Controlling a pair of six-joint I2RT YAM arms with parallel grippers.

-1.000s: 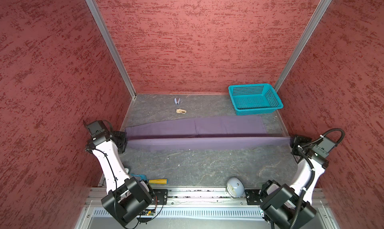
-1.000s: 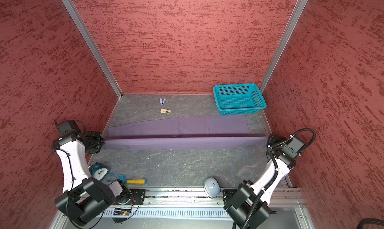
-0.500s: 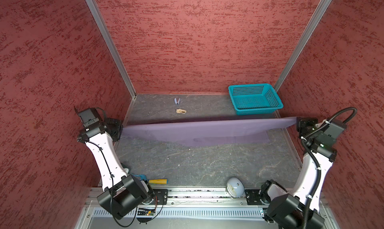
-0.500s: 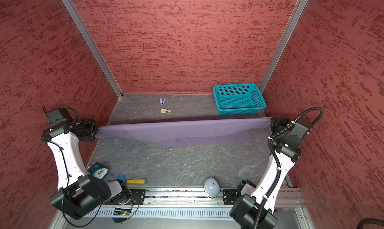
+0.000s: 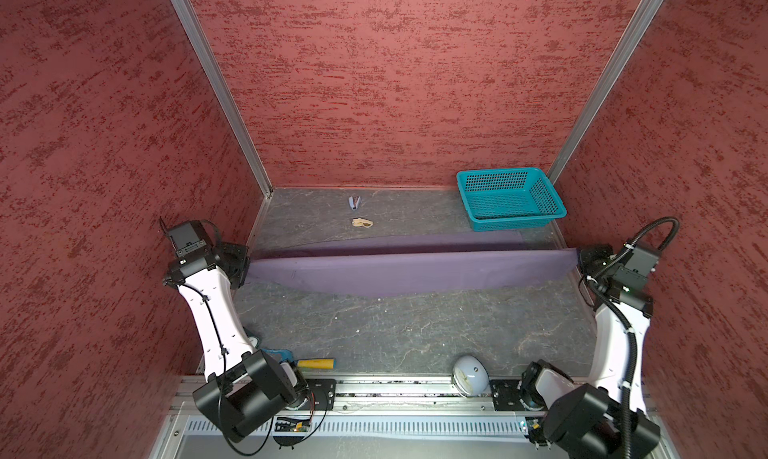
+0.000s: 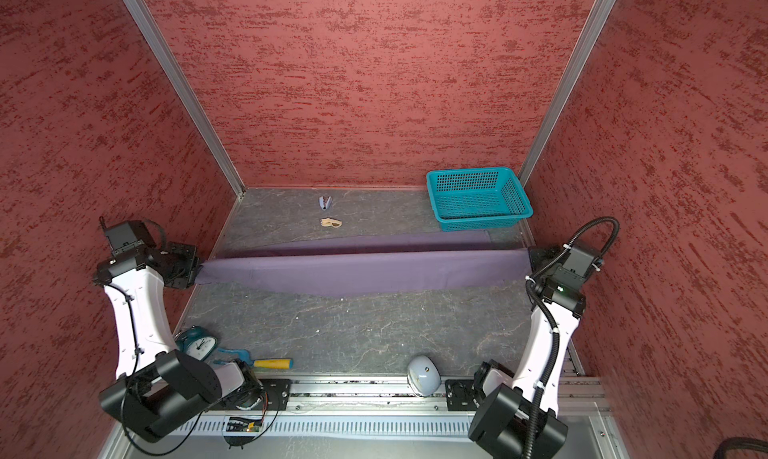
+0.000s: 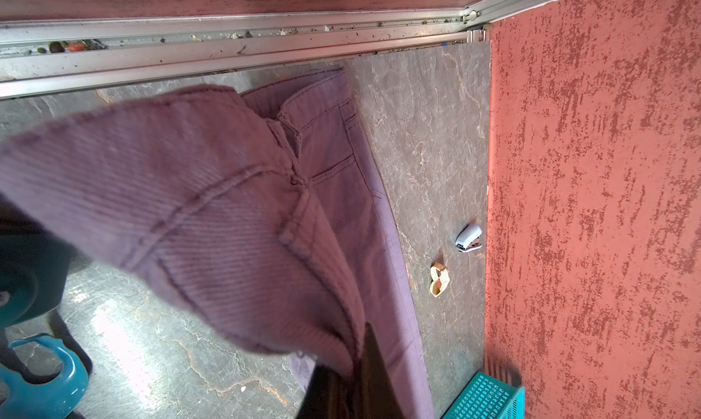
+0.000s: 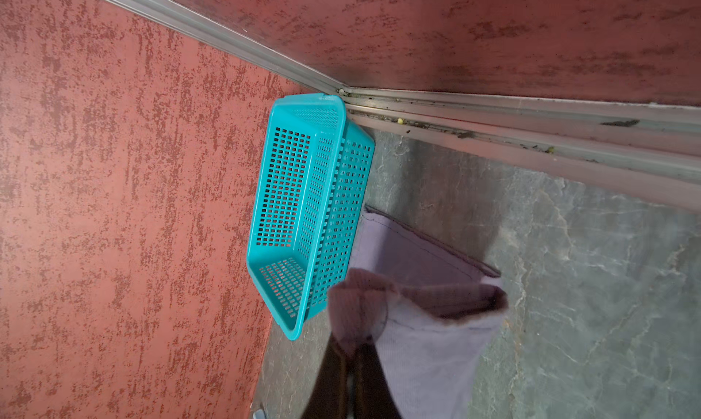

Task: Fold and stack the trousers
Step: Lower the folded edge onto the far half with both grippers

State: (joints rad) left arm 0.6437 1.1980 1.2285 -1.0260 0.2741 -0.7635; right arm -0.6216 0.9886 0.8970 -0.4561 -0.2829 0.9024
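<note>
Since half a second ago I have brought both arms down and nearer, and the trousers (image 5: 409,270), which were stretched higher and farther back, now have their far layer lying flat on the bench (image 5: 395,332). My left fingers (image 5: 246,265) are pressed together on the waistband end. My right fingers (image 5: 579,258) pinch the hem end. The near layer hangs stretched between them, sagging in the middle. A teal basket (image 5: 510,203) stands just behind the right end. A stapler (image 5: 353,202) and a tan clip (image 5: 362,223) lie farther back.
</note>
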